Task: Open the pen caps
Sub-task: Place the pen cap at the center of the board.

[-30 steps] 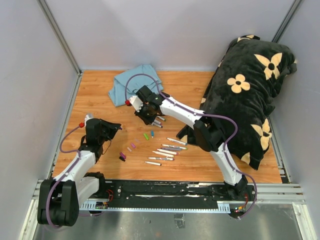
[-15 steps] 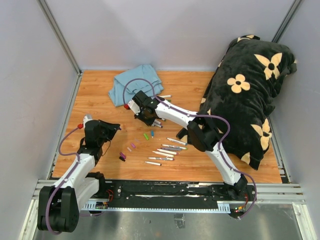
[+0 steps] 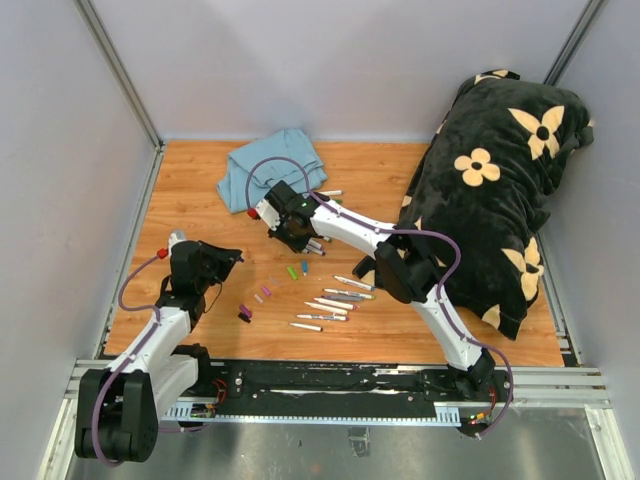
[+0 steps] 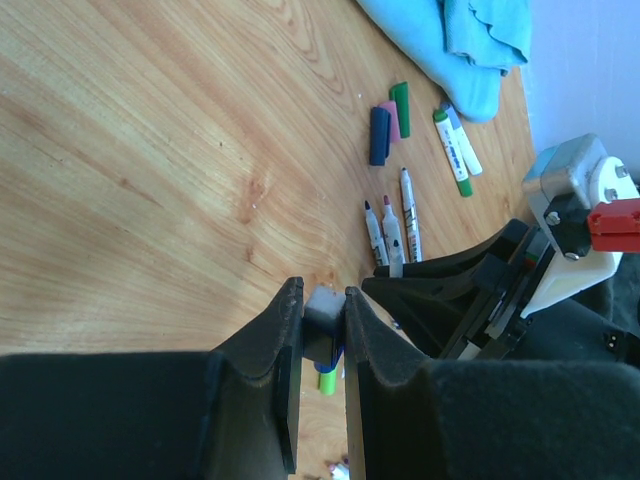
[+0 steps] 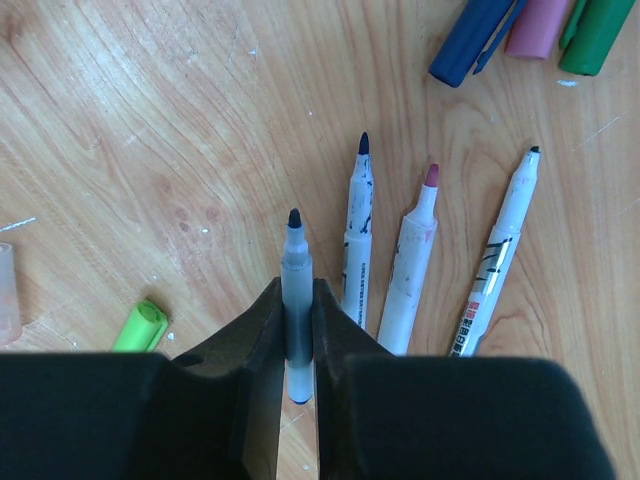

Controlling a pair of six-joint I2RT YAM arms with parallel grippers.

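My right gripper (image 5: pixel 297 290) is shut on an uncapped marker (image 5: pixel 296 262) whose dark tip points away from me, just above the wood. Three more uncapped markers (image 5: pixel 358 240) lie beside it. My left gripper (image 4: pixel 322 295) is shut on a small dark pen cap (image 4: pixel 324 312) with a pale end and blue showing below. In the top view the left gripper (image 3: pixel 236 257) sits left of the right gripper (image 3: pixel 293 230), apart from it. Loose pen caps lie about: blue (image 5: pixel 470 40), pink (image 5: pixel 540 20), dark green (image 5: pixel 598 38) and light green (image 5: pixel 140 327).
A blue cloth (image 3: pixel 270 170) lies at the back of the wooden table (image 3: pixel 200 190). A black flowered pillow (image 3: pixel 490 200) fills the right side. A row of markers (image 3: pixel 330 302) and small caps (image 3: pixel 245 314) lies between the arms. Two capped markers (image 4: pixel 455 145) lie by the cloth.
The right arm has come down slightly, still carrying its marker. The left arm has barely moved and both grips are unchanged.
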